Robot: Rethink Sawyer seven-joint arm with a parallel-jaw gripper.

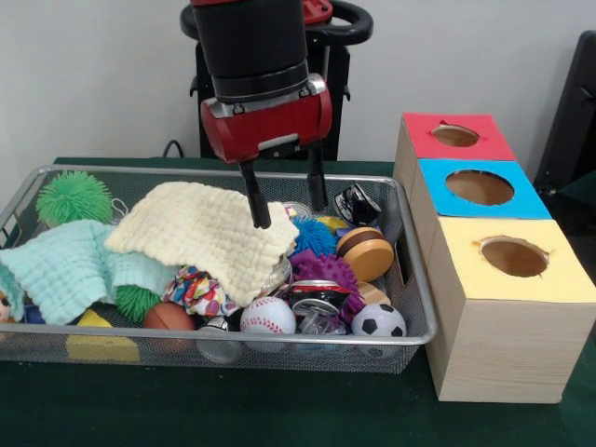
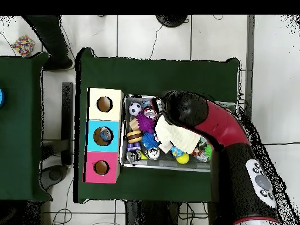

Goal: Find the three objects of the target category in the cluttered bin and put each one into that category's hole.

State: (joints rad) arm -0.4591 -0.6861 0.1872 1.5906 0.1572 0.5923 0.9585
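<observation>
i have the end effector (image 1: 286, 203) hanging with its two fingers spread and nothing between them, tips just above the edge of the cream cloth (image 1: 209, 231) in the middle of the bin (image 1: 410, 279), which sits on the green worktop (image 1: 279, 414) with the three boxes at its end, roughly in the middle of the worktop. my judgement is that the step in hand is still the search, since the cream cloth and the mint cloth (image 1: 65, 270) cover a good share of the clutter. to do it well i would pinch the cream cloth at its free hem, lift it straight up and lay it toward the green spiky ball (image 1: 73, 196), not drag it across the baseball (image 1: 267, 317) and soccer ball (image 1: 378, 321), which look ready to roll. i cannot tell the target category from here.
</observation>
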